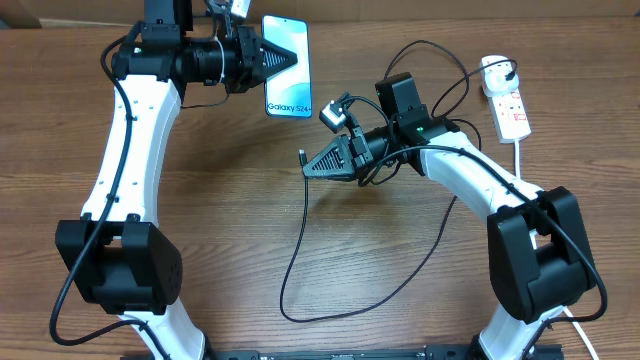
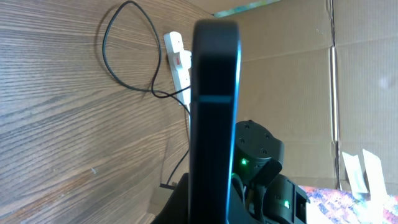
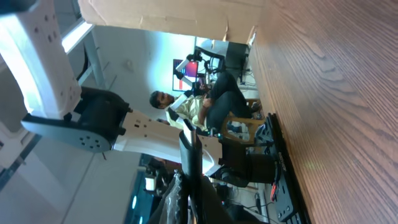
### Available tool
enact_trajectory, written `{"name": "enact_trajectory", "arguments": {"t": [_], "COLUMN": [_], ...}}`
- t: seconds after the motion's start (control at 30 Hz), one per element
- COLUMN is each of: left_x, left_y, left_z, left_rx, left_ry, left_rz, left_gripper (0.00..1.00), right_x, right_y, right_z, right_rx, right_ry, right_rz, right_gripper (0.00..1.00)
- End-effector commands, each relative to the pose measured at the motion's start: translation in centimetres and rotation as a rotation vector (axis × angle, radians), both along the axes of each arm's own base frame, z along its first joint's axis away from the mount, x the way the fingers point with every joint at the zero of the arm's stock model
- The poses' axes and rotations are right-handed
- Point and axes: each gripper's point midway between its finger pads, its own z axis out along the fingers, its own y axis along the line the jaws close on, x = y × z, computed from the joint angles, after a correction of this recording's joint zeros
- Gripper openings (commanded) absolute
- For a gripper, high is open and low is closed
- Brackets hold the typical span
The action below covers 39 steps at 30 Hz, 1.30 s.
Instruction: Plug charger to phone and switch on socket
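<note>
The phone (image 1: 288,92) shows its light blue screen with "Galaxy S24" text at the table's far middle. My left gripper (image 1: 292,58) reaches in from the left and is shut on it across the screen. In the left wrist view the phone (image 2: 214,106) appears edge-on, a dark slab. My right gripper (image 1: 308,167) points left at mid-table, shut on the charger's small black connector tip (image 1: 303,156). The thin black cable (image 1: 292,260) hangs from the tip and loops along the table. The connector (image 3: 189,155) sticks up between the pads. The white socket (image 1: 508,100) lies at the far right.
The charger cable (image 1: 425,60) loops under the right arm toward the socket (image 2: 178,59), whose thick white cord (image 1: 519,155) trails toward the front. A cardboard wall (image 2: 292,74) stands behind the table. Both arm bases sit at the front edge.
</note>
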Motion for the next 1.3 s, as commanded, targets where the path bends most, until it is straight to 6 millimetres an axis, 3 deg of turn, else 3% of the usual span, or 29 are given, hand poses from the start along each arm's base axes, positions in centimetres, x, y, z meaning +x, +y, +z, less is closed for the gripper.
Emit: {"name": "enact_trajectory", "arguments": {"t": [0.0, 0.27, 0.5, 1.27], "left_x": [-0.5, -0.1, -0.1, 0.2], "left_y": [-0.6, 0.0, 0.0, -0.1], "left_z": [2.0, 0.7, 0.7, 1.0], "left_rx": [-0.035, 0.023, 0.018, -0.01], "left_ry": [-0.024, 0.009, 0.016, 0.062], "left_rz": [-0.026, 0.025, 0.028, 0.056], "left_gripper": [0.04, 0.04, 0.04, 0.04], "right_x": [0.9, 1.8, 0.9, 1.8], "right_y": [-0.2, 0.0, -0.2, 0.1], "right_z": [0.1, 1.2, 3.5, 5.1], "right_rx": [-0.04, -0.029, 0.009, 0.016], "right_ry": [0.007, -0.006, -0.025, -0.036], "right_rz": [-0.044, -0.054, -0.024, -0.033], "right_gripper": [0.04, 0.04, 0.04, 0.04]}}
